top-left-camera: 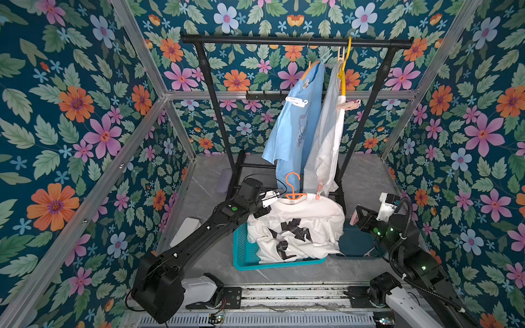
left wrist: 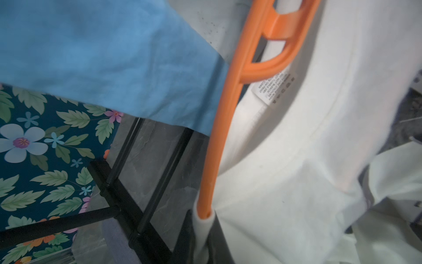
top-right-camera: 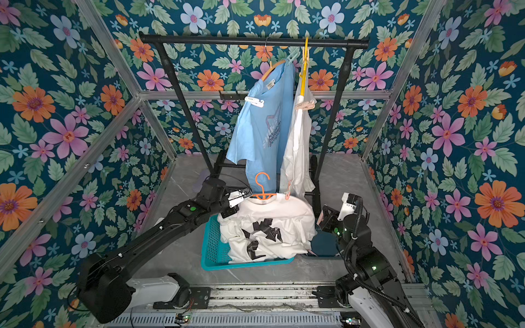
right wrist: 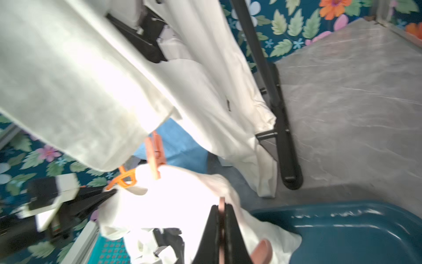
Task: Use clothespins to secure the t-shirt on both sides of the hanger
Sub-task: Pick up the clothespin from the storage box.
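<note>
A white t-shirt (top-left-camera: pixel 295 224) with a black print lies over a blue basket, and an orange hanger (top-left-camera: pixel 294 188) sits in its collar. One pink clothespin (top-left-camera: pixel 319 190) is clipped to the shoulder on the hanger's right side and shows in the right wrist view too, clothespin (right wrist: pixel 155 155). My left gripper (top-left-camera: pixel 272 197) is shut on the left shoulder; the left wrist view shows the cloth folded over the hanger (left wrist: pixel 226 114) tip between the jaws of the left gripper (left wrist: pixel 204 228). My right gripper (top-left-camera: pixel 356 217) hovers at the shirt's right edge, shut on a pink clothespin (right wrist: pixel 222 201).
The blue basket (top-left-camera: pixel 241 247) stands mid-floor, with a dark teal tray (top-left-camera: pixel 358 244) to its right. Behind them is a black rack (top-left-camera: pixel 295 42) carrying a blue t-shirt (top-left-camera: pixel 298 119) and a white garment (top-left-camera: pixel 326 142), both pegged. Floral walls close in on both sides.
</note>
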